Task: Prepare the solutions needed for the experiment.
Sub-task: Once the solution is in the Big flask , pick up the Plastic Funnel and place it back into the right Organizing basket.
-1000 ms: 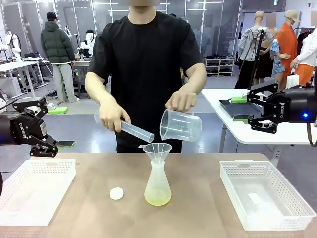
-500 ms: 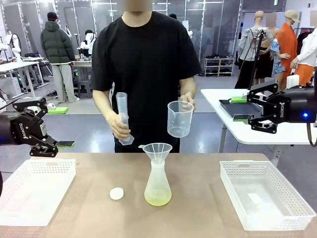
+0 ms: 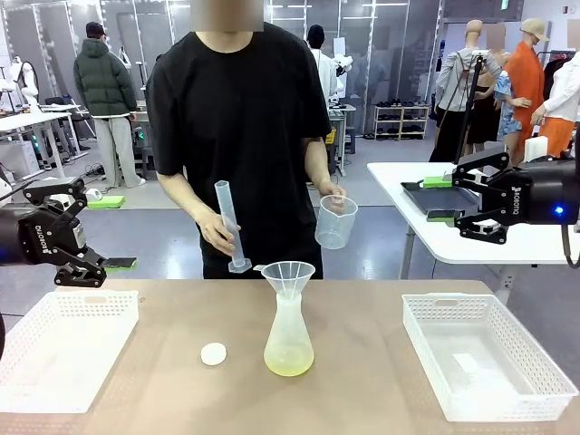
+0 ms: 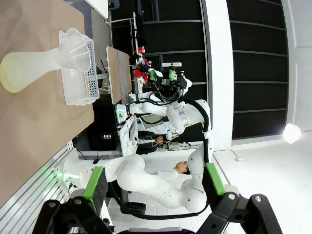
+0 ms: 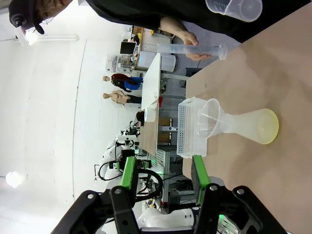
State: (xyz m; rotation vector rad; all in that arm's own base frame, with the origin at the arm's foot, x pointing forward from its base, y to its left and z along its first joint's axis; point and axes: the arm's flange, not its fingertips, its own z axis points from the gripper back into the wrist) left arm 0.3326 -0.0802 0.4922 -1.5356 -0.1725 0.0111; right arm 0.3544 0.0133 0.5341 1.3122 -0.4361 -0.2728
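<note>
At the middle of the brown worktop (image 3: 381, 399) sits the pale yellow-green solution (image 3: 289, 364), a shallow layer in the bottom of a translucent plastic conical flask (image 3: 289, 331) with a clear plastic funnel (image 3: 288, 273) seated in its neck. A small white round cap (image 3: 213, 353) lies just beside the flask.

Beyond the far edge, the person's one hand (image 3: 217, 237) holds a clear graduated cylinder (image 3: 230, 227) nearly upright; the other hand (image 3: 332, 192) holds a clear plastic beaker (image 3: 336, 221). No liquid is visible in either.

Judgement: pouring appears finished. The next move likely calls for reaching the right gripper out to the beaker in the person's hand.

White mesh baskets stand left (image 3: 63, 349) and right (image 3: 485, 353). The left pincer (image 3: 113, 233) and right pincer (image 3: 437, 199) hang with fingers apart, holding nothing.
</note>
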